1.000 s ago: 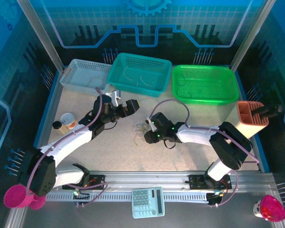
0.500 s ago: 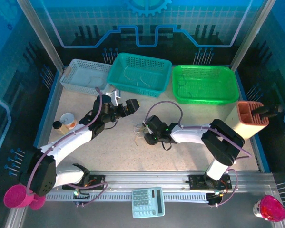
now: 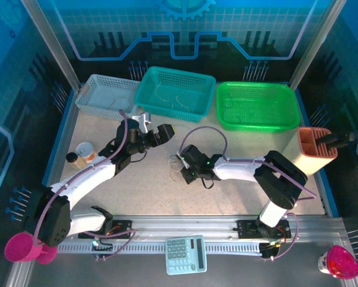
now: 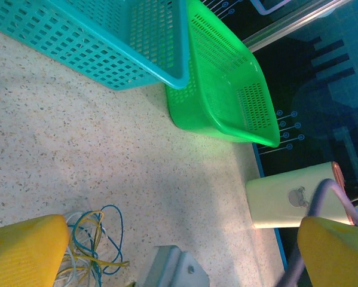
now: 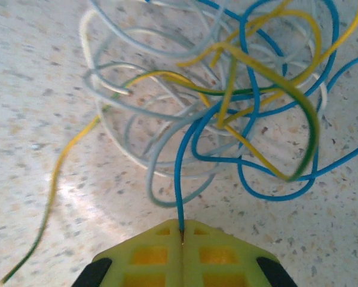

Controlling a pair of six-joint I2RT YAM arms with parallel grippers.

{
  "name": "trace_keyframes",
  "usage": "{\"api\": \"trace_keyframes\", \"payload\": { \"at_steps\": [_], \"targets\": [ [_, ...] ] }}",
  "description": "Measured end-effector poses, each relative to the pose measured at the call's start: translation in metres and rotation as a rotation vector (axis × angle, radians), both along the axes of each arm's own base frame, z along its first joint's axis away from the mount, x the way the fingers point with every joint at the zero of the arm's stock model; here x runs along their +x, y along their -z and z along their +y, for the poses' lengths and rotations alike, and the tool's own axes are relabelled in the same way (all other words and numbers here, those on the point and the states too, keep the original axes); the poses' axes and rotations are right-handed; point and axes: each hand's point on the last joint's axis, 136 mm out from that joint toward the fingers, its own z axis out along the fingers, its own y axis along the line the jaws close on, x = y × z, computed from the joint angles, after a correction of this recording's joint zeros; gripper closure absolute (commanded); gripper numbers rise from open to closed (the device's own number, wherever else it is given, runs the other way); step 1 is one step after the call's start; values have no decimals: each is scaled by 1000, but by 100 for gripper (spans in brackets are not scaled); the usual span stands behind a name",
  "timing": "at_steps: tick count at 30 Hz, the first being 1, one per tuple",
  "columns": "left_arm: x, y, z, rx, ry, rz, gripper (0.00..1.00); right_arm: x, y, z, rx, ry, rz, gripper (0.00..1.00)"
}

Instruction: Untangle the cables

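So, the right gripper (image 5: 183, 234) is clenched tight on the tip of one blue strand (image 5: 177, 185). That strand runs straight into the seam between its two yellow-green fingers at the bottom middle of the right wrist shot. My guess is that's the whole idea: pinch one loose end so it can be drawn out of the knot instead of dragging the entire clump along.

The rest of the cables (image 5: 226, 101) fan out above the fingers across the upper half of that frame. They're blue, yellow and pale loops, all crossing each other, lying flat on the speckled table (image 5: 35, 179). From overhead the tangle sits mid-table, right at the left end of the right arm.

The left gripper (image 3: 162, 134) hangs up and to the left of it with its jaws spread wide, touching nothing. I'd guess it's parked there ready to take another strand.
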Motion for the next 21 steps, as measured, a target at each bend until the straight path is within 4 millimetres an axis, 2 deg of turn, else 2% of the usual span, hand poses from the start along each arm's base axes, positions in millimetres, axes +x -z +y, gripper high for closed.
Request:
{"api": "trace_keyframes", "payload": {
  "at_steps": [4,8,16,21],
  "targets": [
    [0,2,1,0,-1,3,1,7,-37,7,123,-9,-2,100],
    [-1,6,3,2,-2,11,1,23,-71,3,258,18,2,100],
    [-6,15,3,7,12,30,1,42,-113,-12,459,85,39,100],
    [-9,20,0,16,42,32,1,45,-143,-6,547,68,39,100]
  ]
}}
